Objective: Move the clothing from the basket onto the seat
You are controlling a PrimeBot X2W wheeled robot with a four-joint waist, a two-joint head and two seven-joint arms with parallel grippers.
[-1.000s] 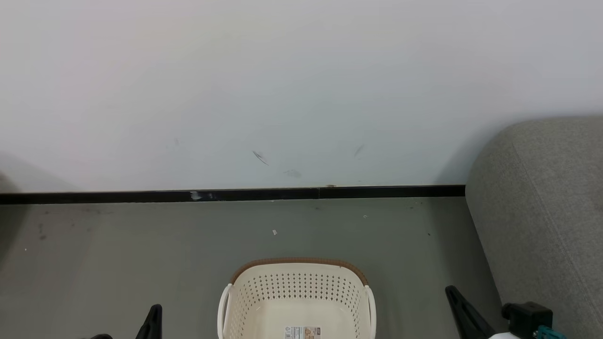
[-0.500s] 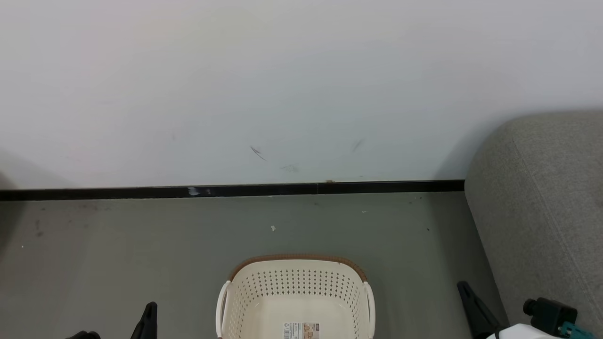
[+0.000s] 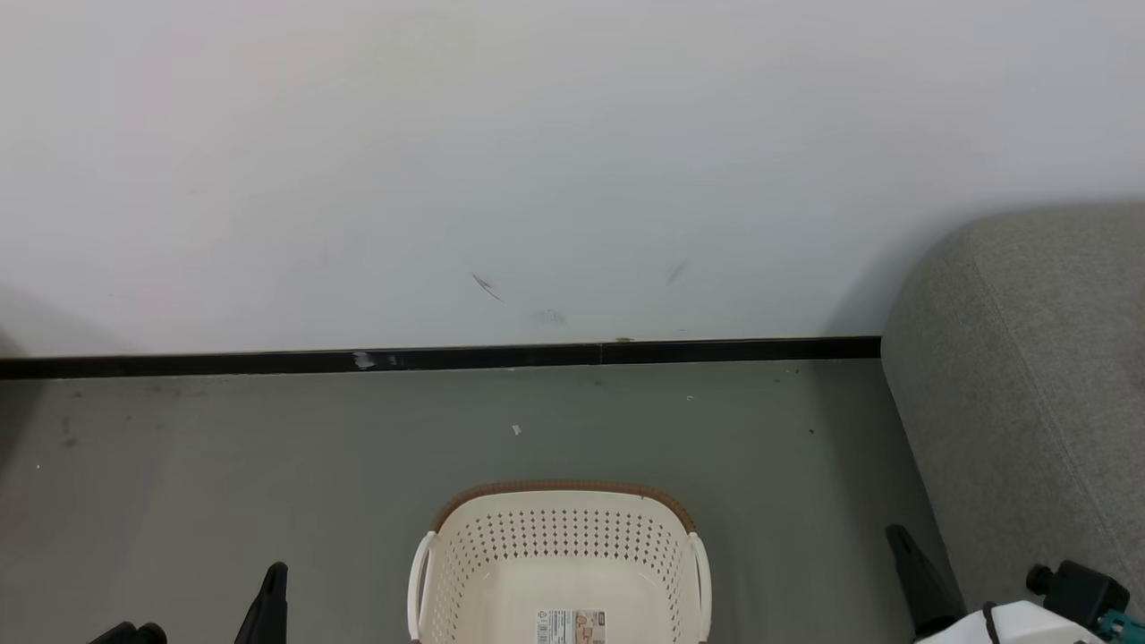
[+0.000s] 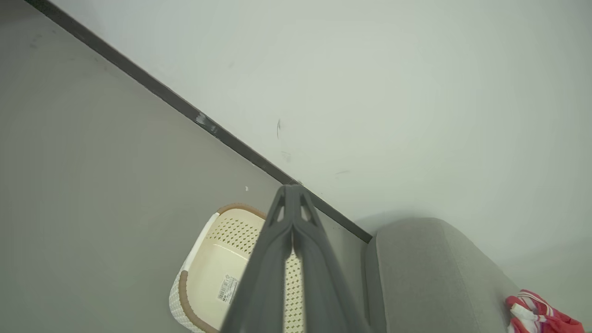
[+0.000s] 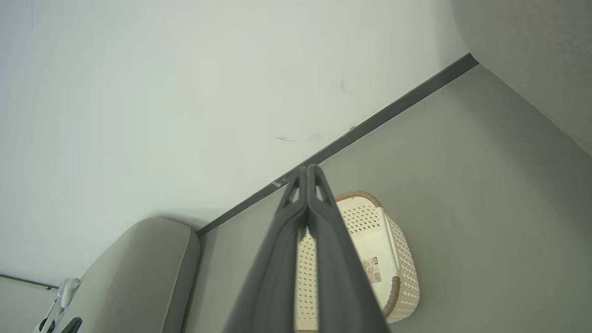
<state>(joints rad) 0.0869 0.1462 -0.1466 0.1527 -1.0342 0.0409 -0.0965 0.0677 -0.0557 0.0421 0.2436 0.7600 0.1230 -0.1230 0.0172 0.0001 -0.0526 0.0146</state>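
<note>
Clothing: a bunch of bright red soft fabric with white trim (image 4: 541, 317) lies on the sofa, at the lower right corner of the left wrist view, well apart from both sets of jaws.
Seat: the large grey fabric-upholstered sofa (image 3: 1029, 376) with rounded edges stands to the right of the basket, against the white wall (image 3: 537, 161).
Basket: the cream-white oval perforated plastic basket with a brown woven-look rim (image 3: 559, 490) sits on the grey floor (image 3: 224, 465). Its bare bottom shows a paper label (image 3: 572, 626).
Left jaws: pressed together along their length with nothing between them. The dark fingers (image 4: 286, 259) cross in front of the basket in the left wrist view.
Right jaws: likewise closed flat and empty. The dark fingers (image 5: 307, 259) overlap the basket's left side in the right wrist view.
Head view: the basket lies between the two arms at the bottom edge, apart from both.
</note>
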